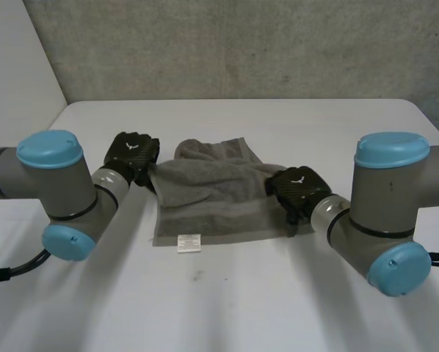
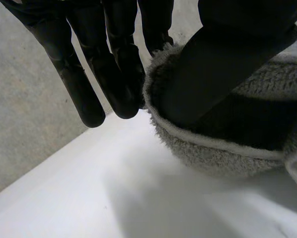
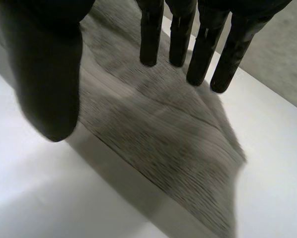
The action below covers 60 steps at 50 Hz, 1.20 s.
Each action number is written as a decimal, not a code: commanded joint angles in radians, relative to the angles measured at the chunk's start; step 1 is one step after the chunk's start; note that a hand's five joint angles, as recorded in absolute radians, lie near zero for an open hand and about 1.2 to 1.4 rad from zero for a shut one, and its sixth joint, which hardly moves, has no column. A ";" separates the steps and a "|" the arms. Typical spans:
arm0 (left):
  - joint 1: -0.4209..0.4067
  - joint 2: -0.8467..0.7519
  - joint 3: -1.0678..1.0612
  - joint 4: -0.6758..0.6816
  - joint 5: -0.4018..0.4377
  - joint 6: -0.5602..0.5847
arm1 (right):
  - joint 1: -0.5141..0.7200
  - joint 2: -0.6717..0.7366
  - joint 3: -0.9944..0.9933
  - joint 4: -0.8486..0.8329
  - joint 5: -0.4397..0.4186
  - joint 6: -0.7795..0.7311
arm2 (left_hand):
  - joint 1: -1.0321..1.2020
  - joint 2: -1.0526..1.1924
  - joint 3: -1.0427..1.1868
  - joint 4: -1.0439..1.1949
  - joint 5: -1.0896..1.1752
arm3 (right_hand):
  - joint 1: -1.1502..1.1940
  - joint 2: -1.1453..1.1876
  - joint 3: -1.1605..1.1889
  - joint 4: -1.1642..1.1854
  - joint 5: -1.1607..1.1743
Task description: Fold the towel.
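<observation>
Two hands flank the grey towel [image 1: 208, 202]: left hand [image 1: 132, 155] pinches one edge, right hand [image 1: 299, 186] hangs open over the opposite edge.

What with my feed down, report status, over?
Left robot hand pinching towel at left edge. Right robot hand open over right edge. Towel rumpled at far side. Nothing in the way.
</observation>
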 commanded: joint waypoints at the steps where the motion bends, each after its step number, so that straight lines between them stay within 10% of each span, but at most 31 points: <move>1: -0.001 0.111 -0.033 0.002 -0.002 0.001 | 0.089 -0.008 -0.014 0.000 -0.028 0.096 | 0.212 0.187 0.188 0.188 0.202 | 0.160 0.162 0.153 0.154 0.141; 37: -0.227 0.485 -0.116 -0.067 -0.100 0.002 | 0.315 0.129 -0.270 0.049 -0.005 0.559 | 0.212 0.187 0.188 0.188 0.202 | -0.275 -0.274 -0.283 -0.282 -0.295; 49: -0.239 0.532 -0.116 -0.070 -0.154 0.010 | 0.303 0.131 -0.267 0.149 0.029 0.495 | 0.212 0.187 0.188 0.188 0.202 | -0.275 -0.274 -0.283 -0.282 -0.295; 60: -0.182 0.492 -0.113 -0.076 -0.166 0.010 | 0.117 0.115 -0.161 0.117 0.248 0.283 | 0.212 0.187 0.188 0.188 0.202 | -0.275 -0.274 -0.283 -0.282 -0.295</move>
